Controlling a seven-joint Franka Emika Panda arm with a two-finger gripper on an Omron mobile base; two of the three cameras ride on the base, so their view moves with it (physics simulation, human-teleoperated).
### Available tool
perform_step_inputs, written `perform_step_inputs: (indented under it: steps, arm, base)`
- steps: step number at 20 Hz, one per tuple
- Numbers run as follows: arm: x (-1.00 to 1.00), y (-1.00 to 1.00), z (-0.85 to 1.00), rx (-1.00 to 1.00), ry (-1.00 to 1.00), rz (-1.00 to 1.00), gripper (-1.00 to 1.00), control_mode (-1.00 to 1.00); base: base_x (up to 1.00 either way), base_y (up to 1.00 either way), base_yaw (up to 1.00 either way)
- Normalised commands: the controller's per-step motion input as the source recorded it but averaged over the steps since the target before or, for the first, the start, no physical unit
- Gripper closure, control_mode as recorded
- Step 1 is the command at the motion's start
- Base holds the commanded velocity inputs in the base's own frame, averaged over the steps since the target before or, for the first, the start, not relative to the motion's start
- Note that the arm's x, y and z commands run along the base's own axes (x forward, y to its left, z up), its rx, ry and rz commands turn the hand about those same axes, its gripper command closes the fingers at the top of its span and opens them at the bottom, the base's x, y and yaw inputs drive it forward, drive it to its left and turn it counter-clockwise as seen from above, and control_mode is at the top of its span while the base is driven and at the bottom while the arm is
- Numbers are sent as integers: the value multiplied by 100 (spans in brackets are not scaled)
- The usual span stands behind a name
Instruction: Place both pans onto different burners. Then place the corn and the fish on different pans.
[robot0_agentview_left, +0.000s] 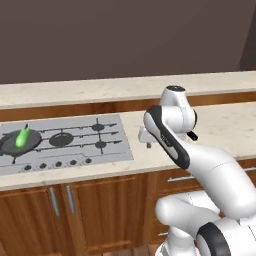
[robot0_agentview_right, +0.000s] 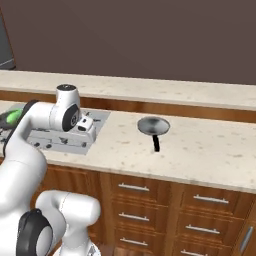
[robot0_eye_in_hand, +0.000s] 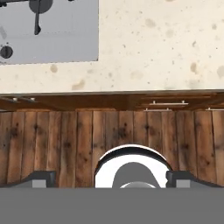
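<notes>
While the white arm hangs over the speckled beige counter (robot0_agentview_right: 200, 145), the matte black skillet (robot0_agentview_left: 19, 142) sits on the flat grey hob (robot0_agentview_left: 112, 147), over its far-left burner, in the left base view. It is round, shallow and dark, and the corn (robot0_agentview_left: 22, 136) lies right inside it: a small, bright green, tapered piece, its long axis running diagonally, the upper end pointing away from the hob's front and slightly right. In the right base view the same green shows at the far left edge, mostly hidden behind the arm.

Over to the right of the hob, well apart from it, the silver-grey pan (robot0_agentview_right: 153, 125) rests on bare counter. Its bowl is smooth and lighter, and its dark handle (robot0_agentview_right: 156, 143) points straight toward the counter's front edge.

On the hob, thin black wire grates cross over round black caps; the middle burner (robot0_agentview_left: 61, 139) is the larger one, with small round knobs (robot0_agentview_left: 58, 163) lined along the front.

The gripper (robot0_agentview_right: 86, 131) hovers just past the hob's right edge, near the counter's front. In the hand view the two dark fingertips (robot0_eye_in_hand: 41, 178) stand far apart, so the jaws are wide and hold nothing, with the wooden floor (robot0_eye_in_hand: 78, 140) beneath.
</notes>
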Motion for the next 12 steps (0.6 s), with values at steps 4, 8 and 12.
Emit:
perform_step_inputs:
  steps: [4, 8, 12]
  arm:
    - [0, 0, 0, 0, 0, 0, -100, 100]
    - [0, 0, 0, 0, 0, 0, -100, 100]
    - [0, 0, 0, 0, 0, 0, -100, 100]
  base:
    - [0, -84, 1]
    - [0, -64, 0]
    - [5, -59, 0]
